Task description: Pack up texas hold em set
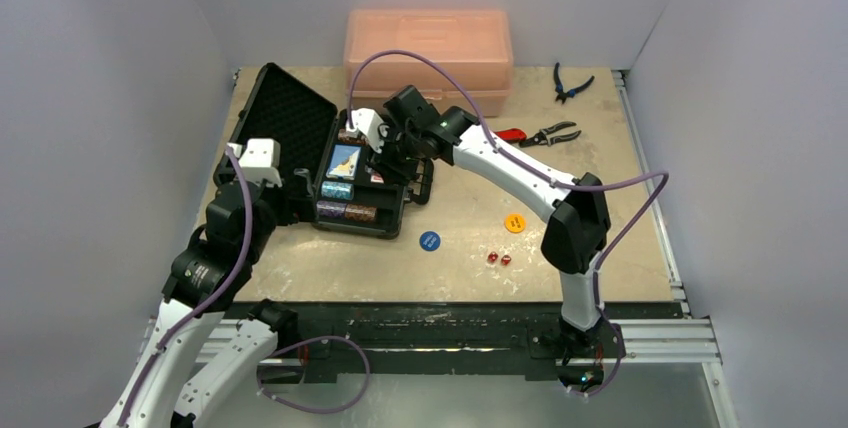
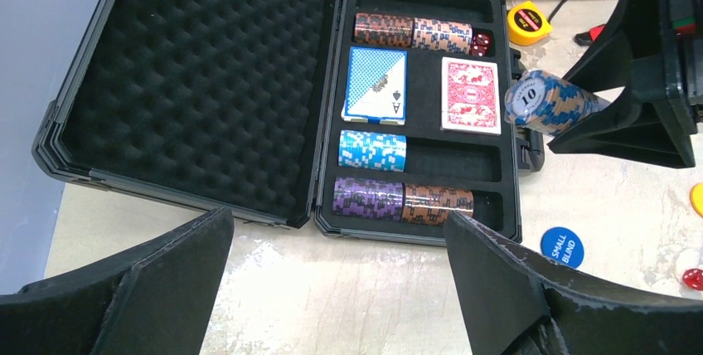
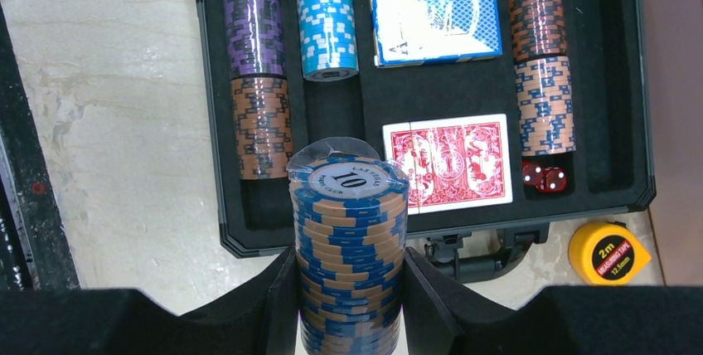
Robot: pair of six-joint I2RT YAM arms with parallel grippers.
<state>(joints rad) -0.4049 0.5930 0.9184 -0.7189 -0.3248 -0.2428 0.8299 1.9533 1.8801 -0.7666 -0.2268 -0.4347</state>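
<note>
The black briefcase lies open at the table's back left, foam lid flat to the left. Its tray holds purple, brown and light-blue chip stacks, a blue deck, a red deck and red dice. Above the tray's handle side, my right gripper is shut on a blue-and-tan chip stack marked 10. My left gripper stands open over bare table just in front of the case.
A blue disc, an orange disc and two red dice lie on the table right of the case. A yellow tape measure sits by the handle. A pink box, pliers and cutters are at the back.
</note>
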